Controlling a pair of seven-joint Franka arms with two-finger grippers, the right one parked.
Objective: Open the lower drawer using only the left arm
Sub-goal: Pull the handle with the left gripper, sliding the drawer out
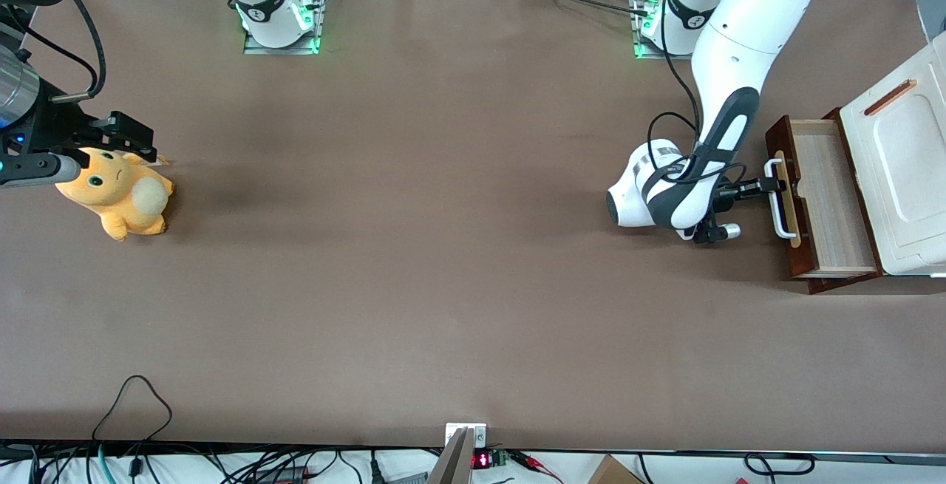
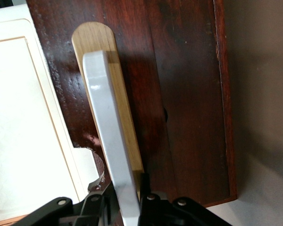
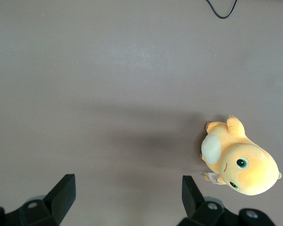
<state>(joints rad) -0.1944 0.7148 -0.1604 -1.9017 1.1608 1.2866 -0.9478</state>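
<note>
Dark reddish-brown wood marks the drawer (image 1: pixel 831 199), pulled well out from under the white cabinet (image 1: pixel 898 174) at the working arm's end of the table (image 1: pixel 414 247) in the front view, pale inside showing, with the left arm (image 1: pixel 728 92) reaching down in front of it and its gripper (image 1: pixel 768 185) at the white handle (image 1: pixel 777 199). In the left wrist view the gripper (image 2: pixel 127 200) is clamped on the handle (image 2: pixel 108 127), one black finger on each side, against the pale strip (image 2: pixel 120 94) on the drawer (image 2: pixel 188 94) front. In the right wrist view a yellow plush (image 3: pixel 240 162) lies on the table (image 3: pixel 108 94), well apart from the drawer.
</note>
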